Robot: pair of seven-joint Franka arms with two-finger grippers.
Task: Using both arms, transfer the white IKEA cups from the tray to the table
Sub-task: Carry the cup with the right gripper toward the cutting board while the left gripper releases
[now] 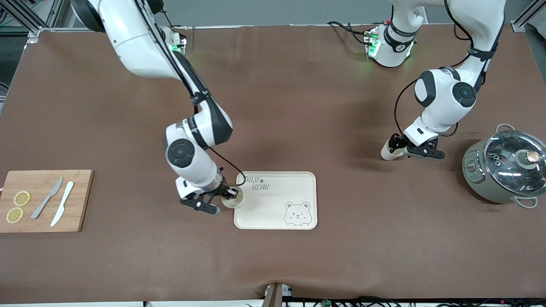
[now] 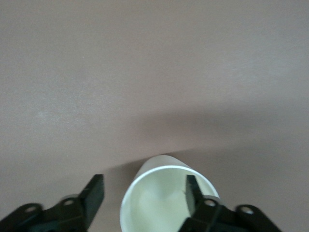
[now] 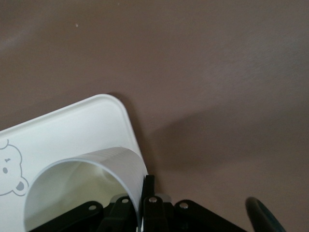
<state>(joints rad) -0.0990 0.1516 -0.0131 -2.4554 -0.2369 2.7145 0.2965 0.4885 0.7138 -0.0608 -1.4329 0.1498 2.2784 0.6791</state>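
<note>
the right gripper (image 1: 225,197) pinches the wall of one white cup (image 1: 233,199) at the tray (image 1: 298,187) edge, about nine o'clock from the bear. the left gripper (image 1: 409,149) stands spread around the other cup (image 1: 388,152) on the table (image 1: 298,106), one finger (image 2: 193,189) inside the rim, ten o'clock from the pot (image 1: 503,166).

High front camera faces both arms; wrist cameras look closely down at the brown table (image 1: 324,128).

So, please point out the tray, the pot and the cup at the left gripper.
tray (image 1: 273,213): front view, bare middle.
pot (image 1: 477,170): front view, side wall.
cup (image 2: 159,203): left wrist view, inside wall.
</note>
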